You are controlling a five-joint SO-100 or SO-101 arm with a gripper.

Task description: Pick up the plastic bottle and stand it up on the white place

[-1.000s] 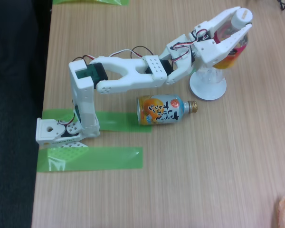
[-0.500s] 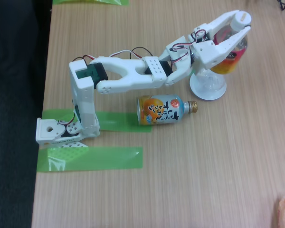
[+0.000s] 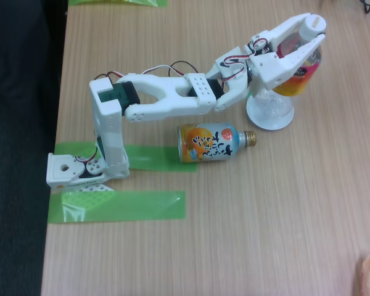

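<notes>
— Gripper (image 3: 313, 34) first: what is it doing in the fixed view?

— White two-finger gripper, at the end of the white printed arm (image 3: 172, 98), with its fingers pinching the clear slim plastic bottle with a white cap and a red, yellow and orange label (image 3: 296, 77) near the top.

— Where does that bottle sit?

— Upright, its clear base on the small round white plate (image 3: 269, 117), far right of the wooden worktop (image 3: 265, 216).

— Anything else nearby?

— A shorter orange and light-blue bottle with a gold cap (image 3: 213, 142) lies on its side just below the arm, cap pointing right. Green tape strips (image 3: 120, 206) lie by the arm's base at the left edge.
</notes>
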